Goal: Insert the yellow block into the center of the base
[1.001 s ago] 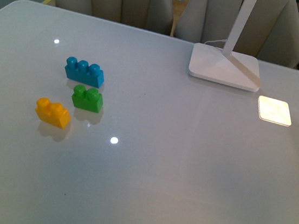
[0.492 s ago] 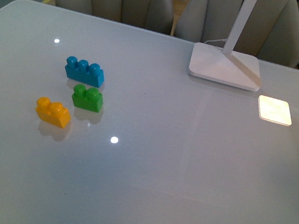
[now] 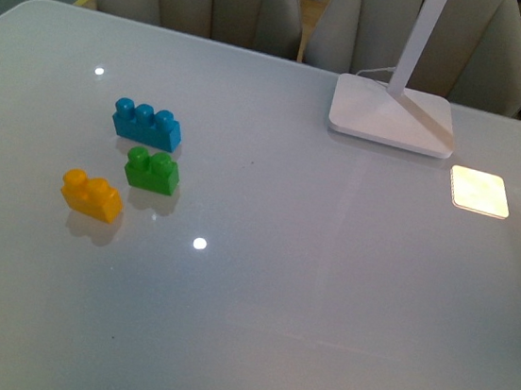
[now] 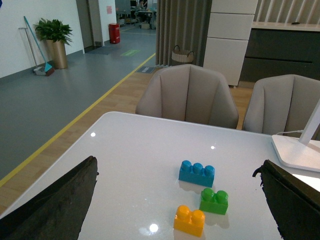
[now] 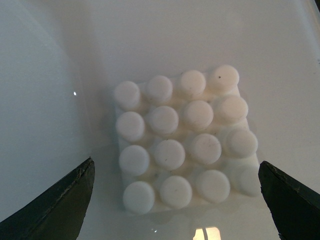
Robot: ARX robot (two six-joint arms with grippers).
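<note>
The yellow block [image 3: 91,195] lies on the white table at the left, nearest me of three bricks. It also shows in the left wrist view [image 4: 189,220]. My left gripper [image 4: 177,164] is open and empty, held back from the bricks, which lie between its two dark fingers [image 4: 60,202]. The base [image 5: 182,140], a white plate with a 4x4 grid of studs, fills the right wrist view. My right gripper [image 5: 176,163] is open and empty above it, fingers either side. Neither arm shows in the front view.
A green two-stud brick [image 3: 152,170] and a blue three-stud brick [image 3: 146,125] lie just beyond the yellow one. A white lamp foot [image 3: 392,116] stands at the back right, with a bright square patch [image 3: 479,192] beside it. Chairs stand behind the table's far edge.
</note>
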